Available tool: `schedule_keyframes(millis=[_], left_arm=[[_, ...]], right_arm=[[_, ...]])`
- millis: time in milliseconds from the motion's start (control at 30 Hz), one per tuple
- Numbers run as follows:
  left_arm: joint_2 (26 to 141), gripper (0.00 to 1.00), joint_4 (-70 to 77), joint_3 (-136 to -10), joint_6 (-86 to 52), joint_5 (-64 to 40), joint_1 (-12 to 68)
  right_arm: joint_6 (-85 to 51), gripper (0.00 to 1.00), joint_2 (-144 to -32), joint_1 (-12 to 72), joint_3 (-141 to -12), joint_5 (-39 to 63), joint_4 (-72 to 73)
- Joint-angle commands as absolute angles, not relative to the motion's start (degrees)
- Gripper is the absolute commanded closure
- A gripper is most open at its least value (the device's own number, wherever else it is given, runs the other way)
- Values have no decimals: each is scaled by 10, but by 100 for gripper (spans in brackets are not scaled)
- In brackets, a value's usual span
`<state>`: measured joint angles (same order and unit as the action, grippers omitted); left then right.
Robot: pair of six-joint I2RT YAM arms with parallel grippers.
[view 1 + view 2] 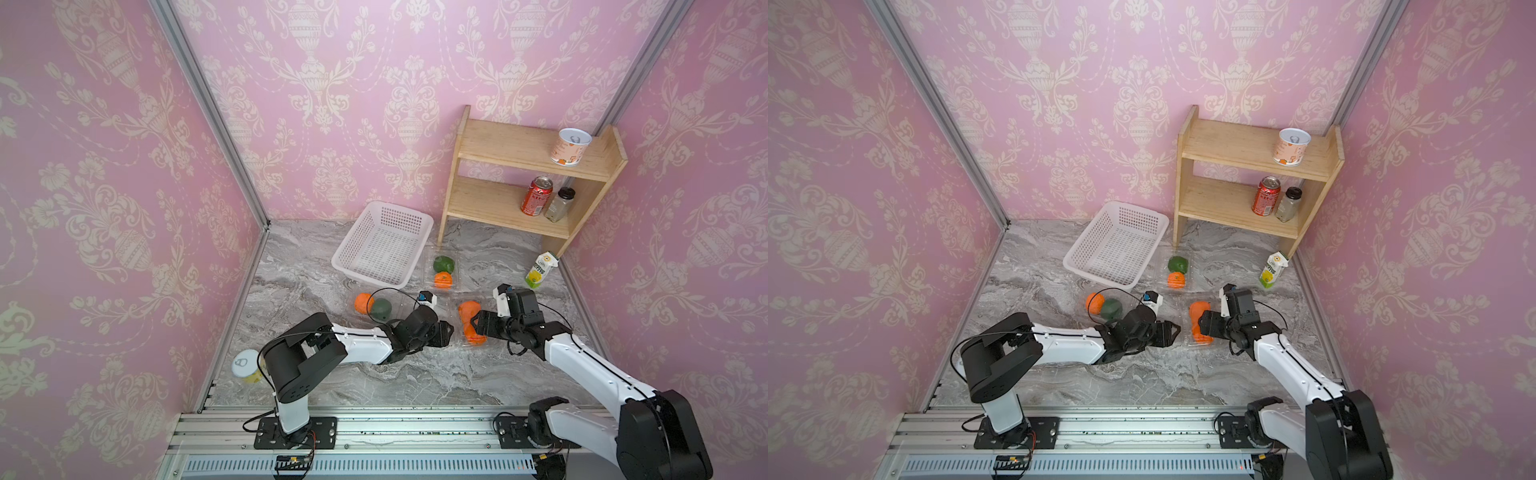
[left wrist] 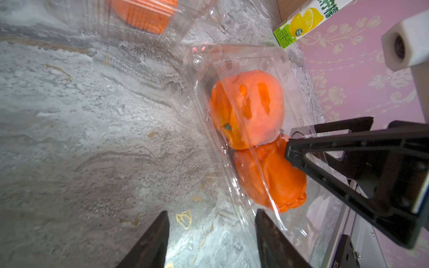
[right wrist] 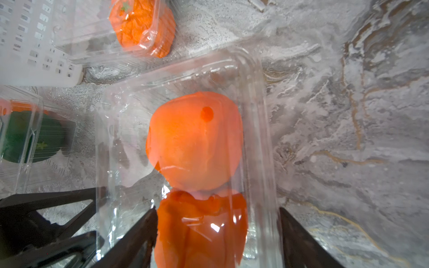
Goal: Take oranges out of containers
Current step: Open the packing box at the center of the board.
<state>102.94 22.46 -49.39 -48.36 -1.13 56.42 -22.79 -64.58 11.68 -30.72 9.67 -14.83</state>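
- The right gripper [image 3: 218, 208] stands wide apart, astride the near orange [image 3: 202, 232] in the right-hand container [image 3: 262, 97]. One finger lies inside against the fruit. The other seems to sit outside the tray wall, so I judge the jaws are not yet clamped, only set low to pinch across the fruit's width.
- The left gripper [image 2: 212, 211] is parted and empty, low at that tray's near left corner, with one finger overlapping the rim. It is probably there to steady the light plastic while the fruit is lifted.
- The far orange [image 3: 195, 139] touches the near one. Clear plastic with round holes hazes it; I cannot tell whether that is a lid.
- The middle container [image 1: 457, 257], farther off, holds a third orange [image 1: 443, 279] beside a green fruit [image 1: 443, 263].
- The left container [image 1: 399, 307] holds a fourth orange [image 1: 363, 302] beside another green one. No orange is out yet.
- The white basket [image 1: 382, 249] lies empty at the far side.
- The juice carton [image 1: 540, 270] at the far right shows a lemon and green characters too blurred to read.
- The lettering on the red can [image 1: 536, 196] on the shelf [image 1: 498, 203] is too small to read.
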Motion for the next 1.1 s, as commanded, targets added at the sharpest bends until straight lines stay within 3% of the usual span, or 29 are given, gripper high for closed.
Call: schedule_keyframes(millis=[0, 133, 267, 1000, 1067], left_arm=[[1013, 42, 240, -483, -473, 7, 567], [1014, 41, 282, -468, -474, 1, 567], [1023, 42, 225, -492, -469, 5, 567], [1077, 42, 202, -528, -476, -14, 564], [1076, 48, 205, -525, -479, -13, 564]], right_arm=[[-239, 20, -652, 122, -296, 100, -187], [-239, 20, -653, 122, -296, 100, -187], [-239, 20, -652, 123, -296, 100, -187], [-239, 20, -655, 123, -295, 102, -186], [-239, 20, -656, 123, -297, 103, -186]])
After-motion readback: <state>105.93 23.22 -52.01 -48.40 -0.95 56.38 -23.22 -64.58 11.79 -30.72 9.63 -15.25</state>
